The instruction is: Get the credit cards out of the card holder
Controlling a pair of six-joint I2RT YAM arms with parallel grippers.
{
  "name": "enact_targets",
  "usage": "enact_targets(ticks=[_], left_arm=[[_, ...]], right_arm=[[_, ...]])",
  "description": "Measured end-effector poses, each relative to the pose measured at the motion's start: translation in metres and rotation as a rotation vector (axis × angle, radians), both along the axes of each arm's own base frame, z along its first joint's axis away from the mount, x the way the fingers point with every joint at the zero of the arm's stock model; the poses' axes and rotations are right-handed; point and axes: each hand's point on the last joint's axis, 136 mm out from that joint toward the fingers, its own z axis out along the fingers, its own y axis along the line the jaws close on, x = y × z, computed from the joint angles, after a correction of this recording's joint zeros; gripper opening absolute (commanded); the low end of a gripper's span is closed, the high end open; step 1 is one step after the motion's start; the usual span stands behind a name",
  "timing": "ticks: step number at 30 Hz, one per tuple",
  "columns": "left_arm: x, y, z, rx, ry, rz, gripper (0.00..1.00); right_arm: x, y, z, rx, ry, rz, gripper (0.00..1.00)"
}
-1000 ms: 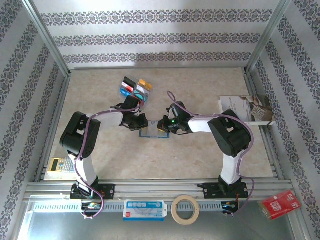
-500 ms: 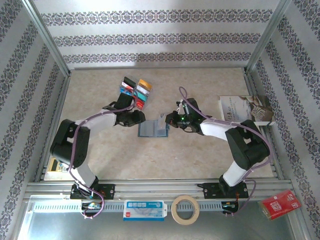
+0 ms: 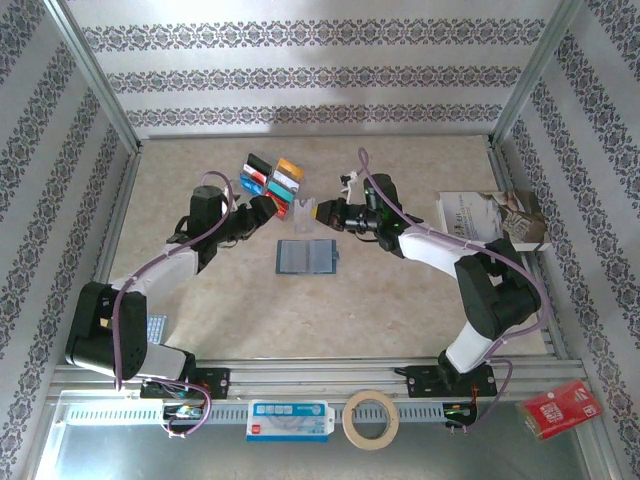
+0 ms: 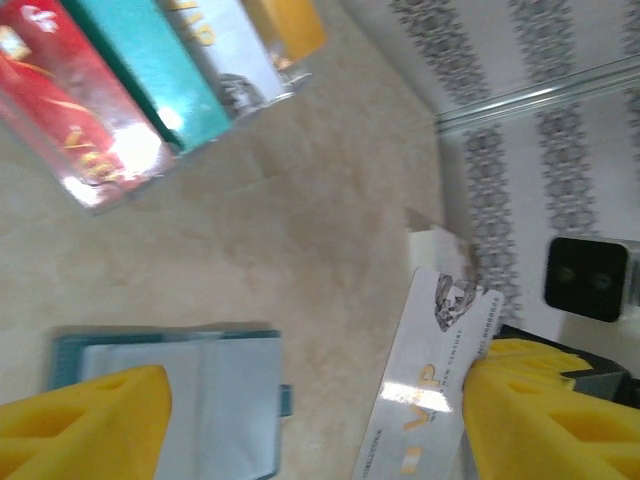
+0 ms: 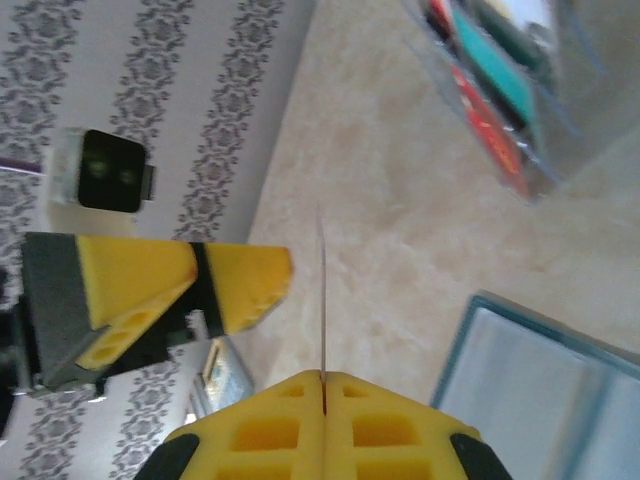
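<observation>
1. The right gripper (image 5: 323,385) is pinching a silver-white card (image 4: 430,390)
2. The left gripper (image 3: 265,207) is hanging spread just beside it
3. The card holder (image 3: 307,257) is lying open on the table (image 3: 400,300) near both

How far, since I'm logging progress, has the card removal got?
Done: several credit cards lie grouped beyond the open card holder. In hand: the right gripper is shut on a silver-white card; the left gripper is open. Left: placing that card; whether the holder hides more I cannot tell.
</observation>
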Motion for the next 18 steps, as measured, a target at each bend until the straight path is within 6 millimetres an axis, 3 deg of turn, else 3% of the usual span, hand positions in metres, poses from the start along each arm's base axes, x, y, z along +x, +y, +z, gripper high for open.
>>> enact_targets(ticks=[6,11,18], left_arm=[[0.005,-0.015,0.030,-0.145,-0.088,-0.050,0.77],[0.003,-0.020,0.038,-0.184,-0.106,-0.086,0.67],[-0.001,-0.026,0.044,-0.215,-0.112,-0.125,0.43]], right_arm=[[-0.007,0.017,0.030,0.081,-0.025,0.078,0.00],[-0.010,0.023,0.035,0.114,-0.009,0.113,0.00],[-0.010,0.028,0.031,0.136,0.028,0.131,0.00]])
